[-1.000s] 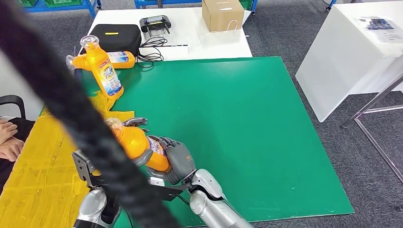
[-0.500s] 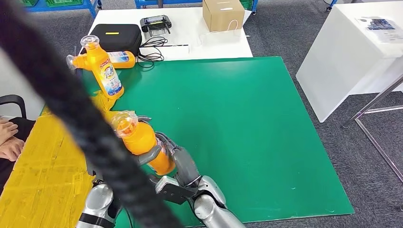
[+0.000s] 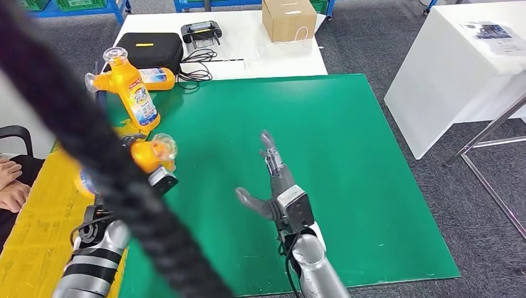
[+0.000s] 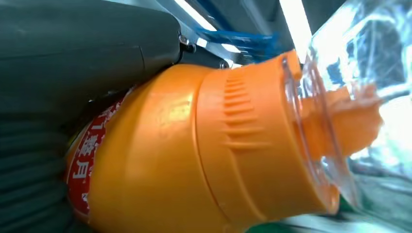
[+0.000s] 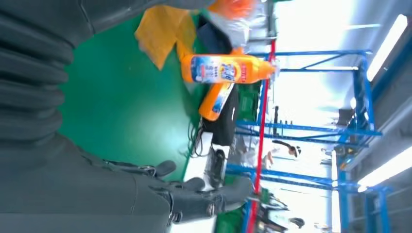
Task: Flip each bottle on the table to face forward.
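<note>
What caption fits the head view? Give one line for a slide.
Left robot hand holds an orange bottle beside the green mat; right robot hand hovers open.

The orange plastic bottle (image 4: pixel 194 155) held in the left hand (image 4: pixel 73 58) carries a red label band with white Chinese characters, of which one resembling "月" can be made out in the left wrist view; the remainder is cut off by the hand. The upright orange bottle with a clear cap (image 3: pixel 132 90) bears a blue-and-white label whose print is too small to read, as is the label on the orange bottle lying on its side (image 3: pixel 152 77) behind it. Print on the white sheet (image 3: pixel 493 31) on the white side table is illegible.
</note>
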{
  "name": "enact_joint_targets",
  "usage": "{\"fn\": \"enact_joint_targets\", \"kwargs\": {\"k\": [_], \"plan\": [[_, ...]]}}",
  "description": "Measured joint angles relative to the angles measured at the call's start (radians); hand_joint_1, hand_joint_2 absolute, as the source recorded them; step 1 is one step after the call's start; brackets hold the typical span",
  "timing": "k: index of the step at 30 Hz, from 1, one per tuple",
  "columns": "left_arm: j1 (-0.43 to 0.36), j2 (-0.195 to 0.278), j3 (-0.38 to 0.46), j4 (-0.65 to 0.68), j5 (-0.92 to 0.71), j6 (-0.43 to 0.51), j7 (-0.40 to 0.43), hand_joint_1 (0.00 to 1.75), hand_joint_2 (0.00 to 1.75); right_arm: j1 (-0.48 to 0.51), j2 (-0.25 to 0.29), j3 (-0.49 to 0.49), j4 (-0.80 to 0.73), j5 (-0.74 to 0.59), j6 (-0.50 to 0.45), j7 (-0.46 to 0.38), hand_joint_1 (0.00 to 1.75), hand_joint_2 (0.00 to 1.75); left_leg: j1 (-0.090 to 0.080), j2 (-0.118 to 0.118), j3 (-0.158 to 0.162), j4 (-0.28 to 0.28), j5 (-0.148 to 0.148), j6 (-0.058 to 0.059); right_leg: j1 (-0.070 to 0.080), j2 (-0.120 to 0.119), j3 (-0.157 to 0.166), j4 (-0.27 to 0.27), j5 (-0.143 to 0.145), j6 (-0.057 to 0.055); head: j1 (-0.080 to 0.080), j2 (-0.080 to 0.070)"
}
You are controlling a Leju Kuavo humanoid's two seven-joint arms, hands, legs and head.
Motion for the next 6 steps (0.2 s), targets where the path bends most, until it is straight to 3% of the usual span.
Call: {"fn": "enact_joint_targets", "kwargs": {"k": [3, 6], "plan": [[-0.059, 0.073, 0.003, 0.191, -0.259, 0.082, 0.135, 1.75, 1.75, -0.008, -0.018, -0.031, -0.006, -0.076, 0.048, 0.025, 0.00, 1.75, 0.000, 0.000, 0.000, 0.000, 0.000, 0.000, 0.001, 0.000, 0.000, 0.000, 0.000, 0.000, 0.000, 0.000], [-0.077, 0.117, -0.049, 0.303, -0.362, 0.105, 0.269, 1.75, 1.75, -0.016, -0.033, -0.049, -0.006, -0.089, 0.042, 0.027, 0.00, 1.75, 0.000, -0.001, 0.000, 0.000, 0.001, 0.000, 0.000, 0.000, -0.001, 0.000, 0.000, 0.000, 0.000, 0.000]]}}
